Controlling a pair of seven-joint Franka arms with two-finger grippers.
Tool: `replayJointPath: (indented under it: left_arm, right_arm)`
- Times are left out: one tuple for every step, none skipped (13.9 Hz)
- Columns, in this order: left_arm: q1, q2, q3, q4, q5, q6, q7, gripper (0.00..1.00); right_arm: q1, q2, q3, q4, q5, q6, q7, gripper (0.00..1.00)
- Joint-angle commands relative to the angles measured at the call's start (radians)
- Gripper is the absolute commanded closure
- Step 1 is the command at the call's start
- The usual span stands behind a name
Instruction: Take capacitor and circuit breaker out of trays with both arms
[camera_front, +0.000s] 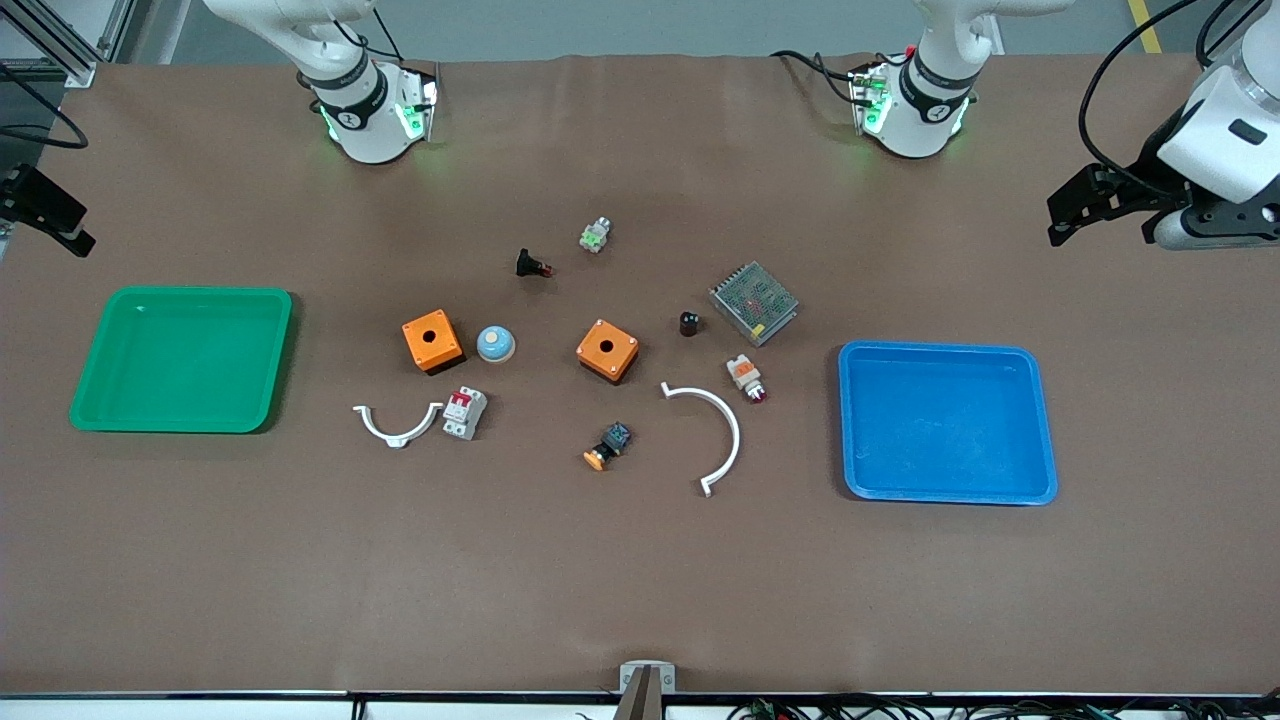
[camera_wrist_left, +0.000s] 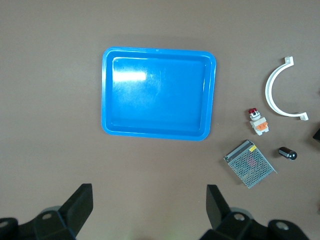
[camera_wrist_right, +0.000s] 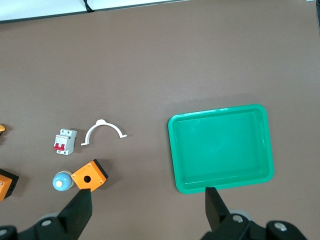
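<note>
Nearest the front camera, a large white curved clip (camera_front: 715, 435) is seen on the brown table (camera_front: 640, 580), with a small black part with an orange cap (camera_front: 607, 446) beside it.

Both trays are seen bare. The green tray (camera_front: 110, 405) lies toward the right arm's end of the table and the blue tray (camera_front: 1040, 420) toward the left arm's end. Neither task part is found in a tray. The circuit breaker (camera_front: 465, 412) lies on the table between the green tray and the middle clutter, just beside a smaller white clip (camera_front: 397, 425) and nearer the camera than an orange box (camera_front: 432, 341). The capacitor (camera_front: 689, 323) stands on the table just beside a metal mesh box (camera_front: 754, 302), near a second orange box (camera_front: 608, 351).

The left gripper (camera_wrist_left: 147, 205) is held high over the table beside the blue tray, its fingers spread wide, and nothing is held. The right gripper (camera_wrist_right: 147, 205) is held high beside the green tray, likewise wide open and bare.

As far as can be judged, the taking-out is already done: both parts are out on the table and both trays are cleared. Nothing appears to be left.
</note>
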Motion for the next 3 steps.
replayJointPath:
  left_arm:
    - [0.002, 0.014, -0.002, 0.031, 0.019, -0.027, 0.008, 0.00]
    - [0.003, 0.014, -0.002, 0.031, 0.019, -0.027, 0.008, 0.00]
    - [0.003, 0.014, -0.002, 0.031, 0.017, -0.030, 0.008, 0.00]
  right_arm:
    - [-0.019, 0.011, 0.012, 0.015, -0.015, -0.020, -0.013, 0.00]
    - [-0.019, 0.011, 0.012, 0.015, -0.015, -0.018, -0.013, 0.00]
    - [-0.020, 0.013, 0.012, 0.018, -0.015, -0.017, -0.013, 0.00]
